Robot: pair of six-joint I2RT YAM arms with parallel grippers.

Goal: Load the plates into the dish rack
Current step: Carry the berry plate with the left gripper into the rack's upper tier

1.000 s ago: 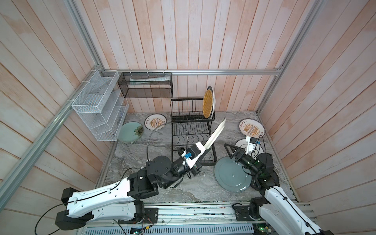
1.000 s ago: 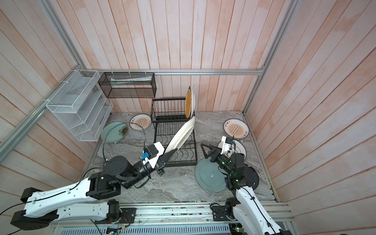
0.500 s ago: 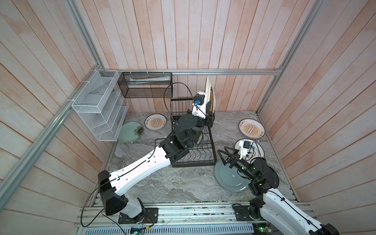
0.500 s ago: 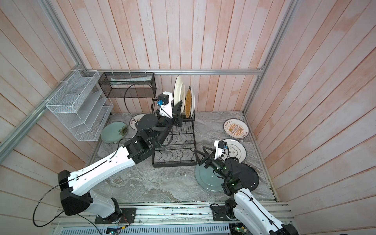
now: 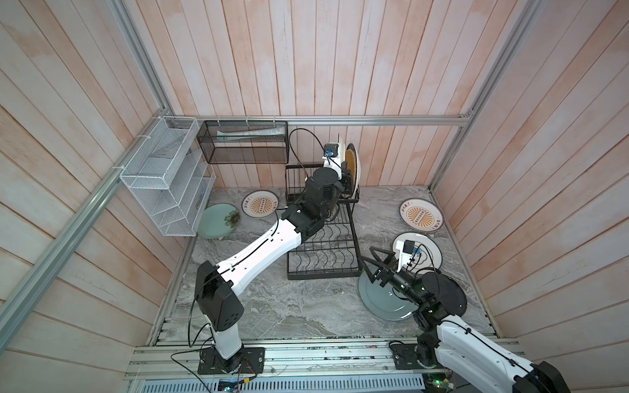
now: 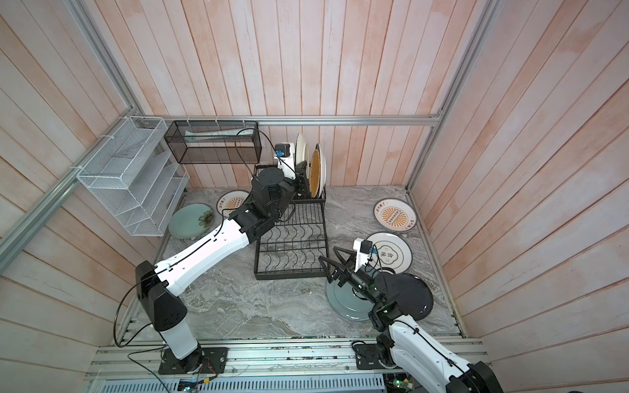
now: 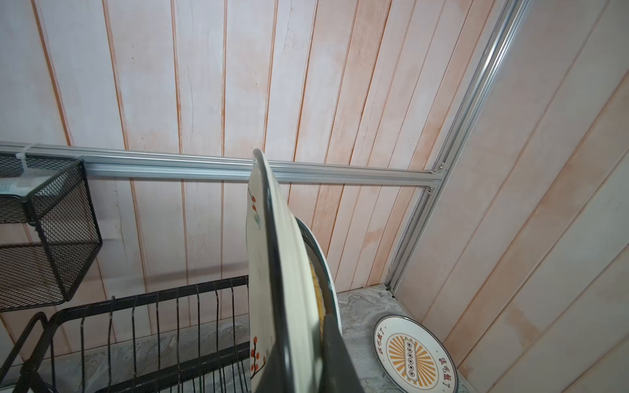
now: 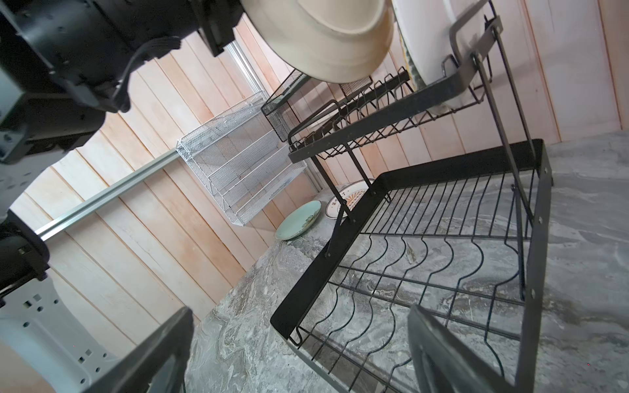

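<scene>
The cream floral plate is held upright on edge over the raised upper tier of the dish rack. It is clamped near its lower rim by the left gripper, just beside the yellow woven-look plate slotted there. The right gripper is spread wide and empty at the rack's front right corner, above the grey-blue plate.

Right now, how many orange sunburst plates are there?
2: the left sunburst plate lies flat beside the dish rack, partly behind the left arm; the right sunburst plate, flat near the back corner.
</scene>
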